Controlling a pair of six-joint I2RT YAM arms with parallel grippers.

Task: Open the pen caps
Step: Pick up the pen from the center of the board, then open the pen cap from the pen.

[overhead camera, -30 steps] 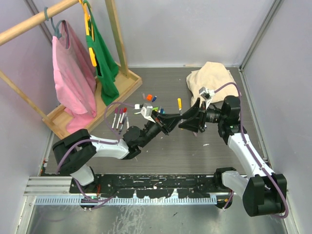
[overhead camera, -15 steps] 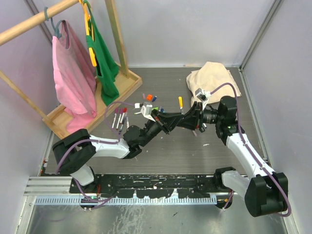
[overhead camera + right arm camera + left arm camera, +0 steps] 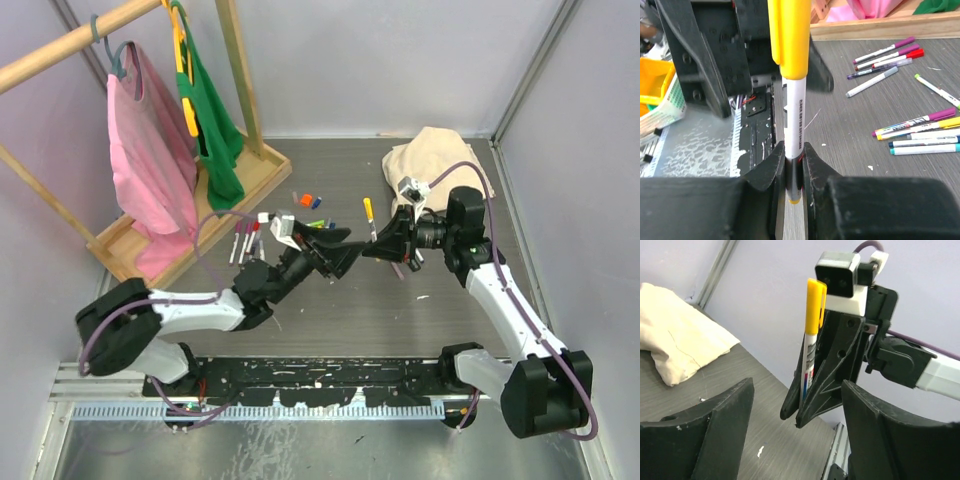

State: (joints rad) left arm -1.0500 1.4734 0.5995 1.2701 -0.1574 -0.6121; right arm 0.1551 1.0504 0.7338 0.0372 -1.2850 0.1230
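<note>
**Op A:** Status, R pincer (image 3: 794,172)?

**Op B:** Closed narrow on the lower end of a thin white-barrelled marker (image 3: 794,125). The barrel stands upright in the R wrist view, one pad on each side.

**Op A:** Cap posn?

**Op B:** Yellow plastic cap (image 3: 789,35) is seated on the marker's top end, above the R pincer and clear of the grey worktop (image 3: 400,310).

**Op A:** L pincer (image 3: 799,390)?

**Op B:** Spread wide, gripping nothing. Both black fingers (image 3: 725,430) stand apart from the marker, which shows in the gap between them in the L wrist view.

**Op A:** Other items?

**Op B:** Loose capped markers (image 3: 912,121) lie flat on the worktop, w/ purple, red, yellow and teal caps. A small orange cap (image 3: 306,199) lies near the wooden rack base (image 3: 250,185). A beige cloth (image 3: 435,160) sits at the far R.
</note>
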